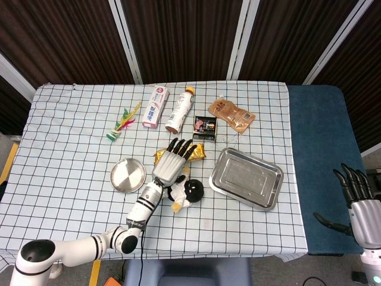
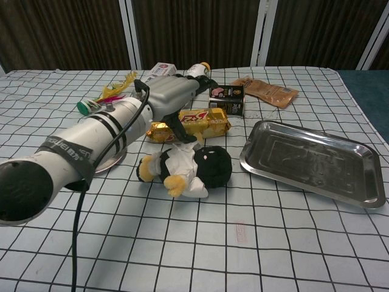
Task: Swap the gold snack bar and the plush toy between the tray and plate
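Note:
The gold snack bar point(image 1: 198, 153) lies on the cloth between the round metal plate point(image 1: 128, 174) and the rectangular metal tray point(image 1: 245, 177). Just in front of it, the plush toy point(image 1: 187, 190) in black, white and yellow lies on its side. My left hand point(image 1: 174, 161) hovers over the bar's middle with its fingers spread, holding nothing. In the chest view the left hand point(image 2: 175, 92) is above the snack bar point(image 2: 205, 121), and the plush toy point(image 2: 196, 166) lies below it, left of the tray point(image 2: 313, 161). Both plate and tray hold nothing. My right hand point(image 1: 357, 201) hangs open off the table's right side.
Along the back lie a feather toy point(image 1: 122, 122), a white box point(image 1: 155, 106), a bottle on its side point(image 1: 180, 109), a small dark box point(image 1: 204, 127) and an orange pouch point(image 1: 231, 115). A blue surface point(image 1: 321, 161) borders the checked cloth on the right.

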Robot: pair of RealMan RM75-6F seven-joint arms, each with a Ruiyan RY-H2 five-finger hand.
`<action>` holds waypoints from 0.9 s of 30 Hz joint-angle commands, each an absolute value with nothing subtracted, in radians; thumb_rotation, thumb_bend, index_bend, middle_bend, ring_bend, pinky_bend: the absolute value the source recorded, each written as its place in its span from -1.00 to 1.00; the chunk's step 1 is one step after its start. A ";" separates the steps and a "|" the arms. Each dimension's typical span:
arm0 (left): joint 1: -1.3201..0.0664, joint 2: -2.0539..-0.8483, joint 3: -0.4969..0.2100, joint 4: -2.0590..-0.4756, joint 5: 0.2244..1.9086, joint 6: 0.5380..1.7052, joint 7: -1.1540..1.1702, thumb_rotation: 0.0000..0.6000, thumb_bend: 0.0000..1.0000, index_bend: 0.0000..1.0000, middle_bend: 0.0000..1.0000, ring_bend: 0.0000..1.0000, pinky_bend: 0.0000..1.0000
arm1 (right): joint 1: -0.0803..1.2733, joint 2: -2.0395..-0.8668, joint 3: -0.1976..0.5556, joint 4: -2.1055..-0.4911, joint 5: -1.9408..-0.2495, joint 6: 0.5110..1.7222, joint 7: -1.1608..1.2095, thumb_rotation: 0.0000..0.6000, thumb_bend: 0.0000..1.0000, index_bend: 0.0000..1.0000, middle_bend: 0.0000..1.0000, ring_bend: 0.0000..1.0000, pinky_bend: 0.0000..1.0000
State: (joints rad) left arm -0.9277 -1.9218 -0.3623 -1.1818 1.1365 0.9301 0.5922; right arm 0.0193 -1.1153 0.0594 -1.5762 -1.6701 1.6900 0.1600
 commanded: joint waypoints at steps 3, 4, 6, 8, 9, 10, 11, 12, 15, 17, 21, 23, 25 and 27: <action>-0.975 -1.971 -0.376 -1.110 1.091 0.902 0.588 1.00 -0.51 -1.00 -1.00 -1.00 -0.97 | 0.020 -1.108 0.060 -1.580 -1.668 1.692 0.179 1.00 -0.93 -0.97 -1.00 -1.00 -1.00; -0.982 -1.982 -0.377 -1.093 1.087 0.903 0.586 1.00 -0.51 -1.00 -1.00 -1.00 -0.96 | 0.019 -1.108 0.061 -1.580 -1.668 1.693 0.182 1.00 -0.92 -0.97 -1.00 -1.00 -1.00; -0.997 -2.003 -0.376 -1.055 1.085 0.900 0.582 1.00 -0.51 -1.00 -1.00 -1.00 -0.96 | 0.018 -1.107 0.061 -1.579 -1.669 1.696 0.186 1.00 -0.93 -0.97 -1.00 -1.00 -1.00; -1.015 -2.028 -0.376 -1.004 1.086 0.898 0.573 1.00 -0.51 -1.00 -1.00 -1.00 -0.95 | 0.019 -1.106 0.060 -1.578 -1.671 1.696 0.189 1.00 -0.93 -0.97 -1.00 -1.00 -1.00; -1.025 -2.042 -0.376 -0.973 1.088 0.898 0.564 1.00 -0.51 -1.00 -1.00 -1.00 -0.94 | 0.019 -1.104 0.060 -1.578 -1.670 1.695 0.193 1.00 -0.93 -0.97 -1.00 -1.00 -1.00; -1.031 -2.053 -0.376 -0.951 1.091 0.898 0.556 1.00 -0.51 -1.00 -0.99 -1.00 -0.92 | 0.019 -1.103 0.060 -1.578 -1.670 1.695 0.195 1.00 -0.93 -0.97 -1.00 -1.00 -1.00; -1.038 -2.062 -0.375 -0.927 1.095 0.899 0.549 1.00 -0.50 -1.00 -0.97 -1.00 -0.91 | 0.019 -1.103 0.060 -1.578 -1.669 1.695 0.197 1.00 -0.93 -0.97 -1.00 -1.00 -1.00; -1.046 -2.074 -0.373 -0.895 1.101 0.901 0.541 1.00 -0.50 -1.00 -0.96 -1.00 -0.89 | 0.019 -1.102 0.061 -1.578 -1.668 1.694 0.200 1.00 -0.93 -0.96 -1.00 -1.00 -1.00; -1.063 -2.104 -0.367 -0.814 1.117 0.905 0.515 1.00 -0.49 -1.00 -0.88 -0.96 -0.85 | 0.020 -1.099 0.061 -1.579 -1.666 1.694 0.207 1.00 -0.93 -0.96 -1.00 -1.00 -1.00; -1.071 -2.123 -0.367 -0.766 1.122 0.910 0.502 1.00 -0.47 -1.00 -0.82 -0.91 -0.81 | 0.020 -1.098 0.061 -1.578 -1.666 1.694 0.210 1.00 -0.93 -0.96 -1.00 -1.00 -1.00; -1.087 -2.165 -0.360 -0.655 1.135 0.914 0.480 1.00 -0.46 -0.94 -0.65 -0.77 -0.72 | 0.021 -1.095 0.060 -1.576 -1.668 1.692 0.216 1.00 -0.93 -0.96 -1.00 -1.00 -1.00; -1.092 -2.178 -0.360 -0.616 1.134 0.906 0.477 1.00 -0.45 -0.90 -0.59 -0.74 -0.70 | 0.021 -1.096 0.058 -1.577 -1.671 1.693 0.214 1.00 -0.93 -0.96 -1.00 -1.00 -1.00; -1.096 -2.190 -0.361 -0.581 1.125 0.886 0.477 1.00 -0.45 -0.87 -0.57 -0.72 -0.69 | 0.021 -1.096 0.057 -1.577 -1.672 1.691 0.212 1.00 -0.93 -0.96 -1.00 -1.00 -1.00; -1.100 -2.201 -0.368 -0.549 1.105 0.858 0.503 1.00 -0.45 -0.86 -0.56 -0.72 -0.69 | 0.022 -1.096 0.055 -1.578 -1.673 1.688 0.210 1.00 -0.93 -0.96 -1.00 -1.00 -1.00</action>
